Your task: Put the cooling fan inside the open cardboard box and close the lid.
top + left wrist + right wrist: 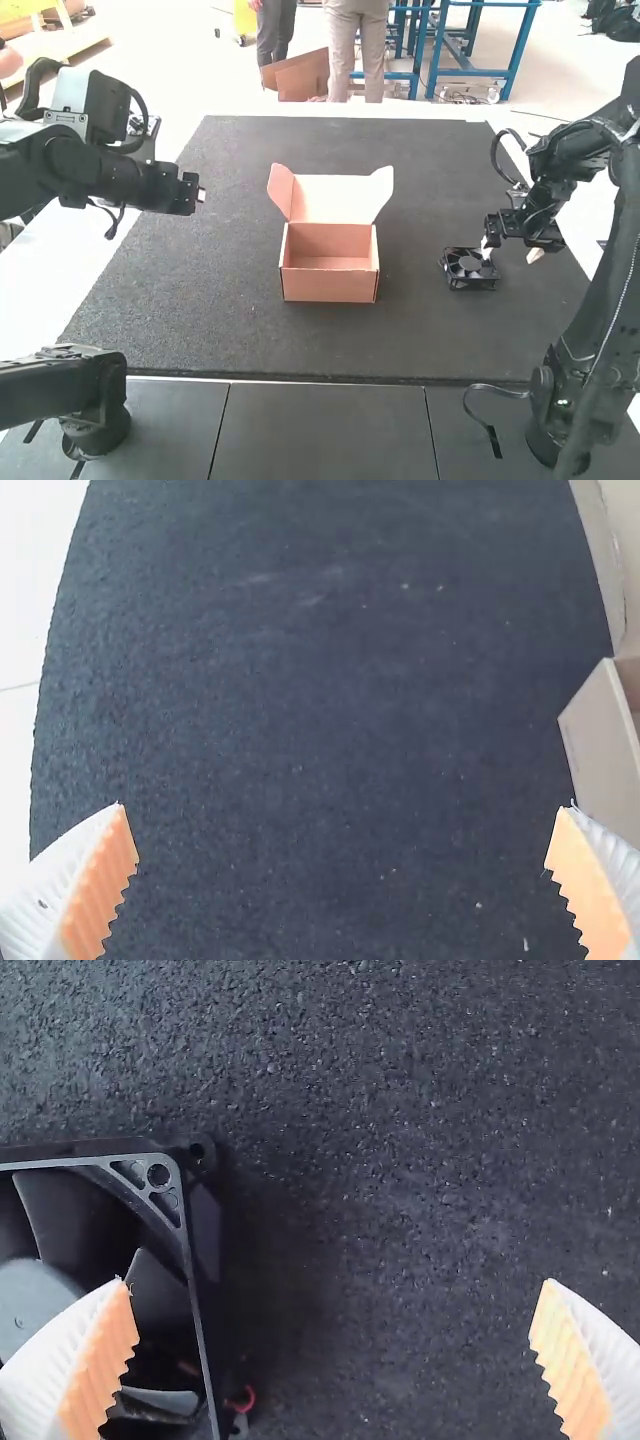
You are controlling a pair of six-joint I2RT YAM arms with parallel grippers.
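Currently hovering low over the right edge of the cooling fan (470, 268) with the right claw (512, 250), fingers spread wide and gripping nothing. Looking down from the high view, finding the fan lying flat on the black mat (200, 280) that is covering the bench (330, 430), near the right side of the cardboard box (330, 262) but apart from it. Finding that box sitting upright mid-mat, open at the top, with the lid (330, 198) standing up along its far wall and side tabs flaring out.

Getting far more fan detail through the right wrist view: picking out one corner of the fan (150, 1175), its screw hole, dark blades and a bit of red wire (243, 1398). Straddling the frame's edge there with the right claw (333, 1310), one orange pad (95, 1355) hanging over the fan's inside, the other over bare mat (400, 1110); not managing to tell whether that pad is touching the fan.

Holding the left claw (190, 192) above the mat's left part, well apart from the box. Confirming through the left wrist view what the high view is hardly showing: the left claw (338, 825) gaping wide, pinching nothing, over bare mat (300, 680), with just a corner of the box (600, 740) peeking in at the edge.
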